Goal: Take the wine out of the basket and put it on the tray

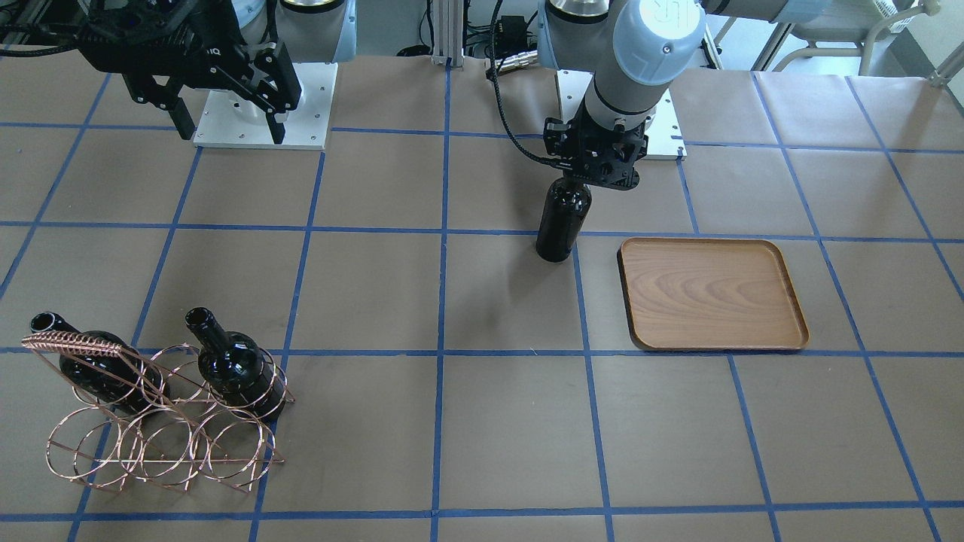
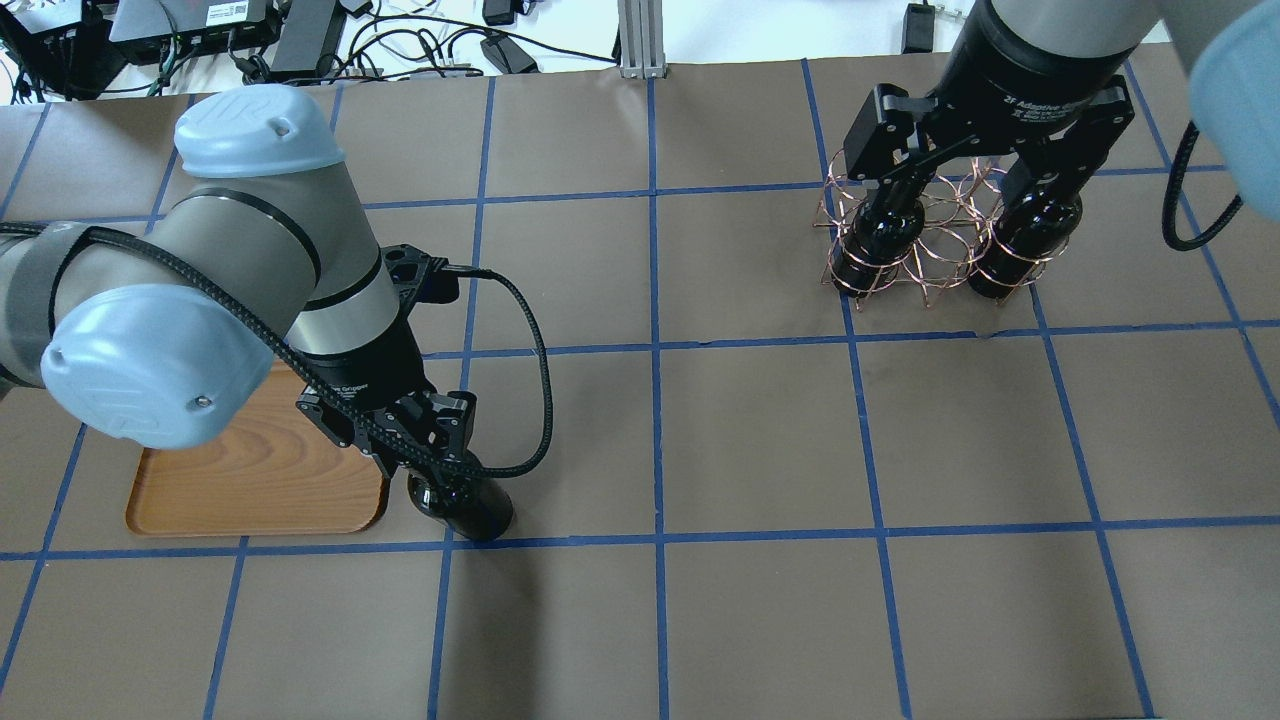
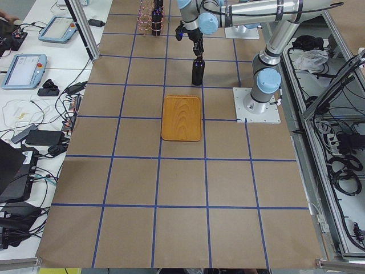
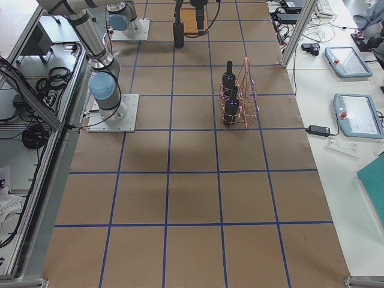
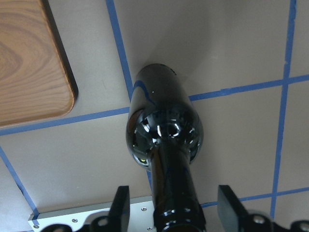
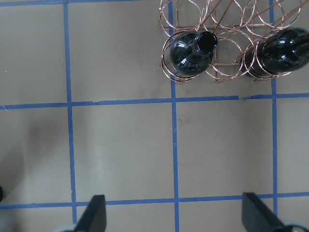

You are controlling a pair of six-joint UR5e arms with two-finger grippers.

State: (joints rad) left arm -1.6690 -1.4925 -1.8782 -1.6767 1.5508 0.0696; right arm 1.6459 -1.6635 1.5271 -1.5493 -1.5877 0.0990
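One wine bottle [image 1: 559, 223] stands upright on the table paper, just beside the wooden tray [image 1: 712, 293] and not on it. My left gripper [image 5: 174, 208] is open with its fingers [image 5: 120, 205] on either side of the bottle's neck, a gap on each side. The copper wire basket [image 1: 158, 421] holds two more bottles [image 1: 102, 365] [image 1: 235, 366]. My right gripper [image 6: 176, 220] is open and empty, raised over the table near the basket [image 6: 217, 48]. In the overhead view the tray [image 2: 240, 480] lies partly under my left arm, with the bottle [image 2: 468, 510] beside it.
The table is covered in brown paper with blue tape grid lines. The arms' white base plates [image 1: 263, 113] sit at the robot's edge. Cables and devices lie beyond the far table edge [image 2: 300, 40].
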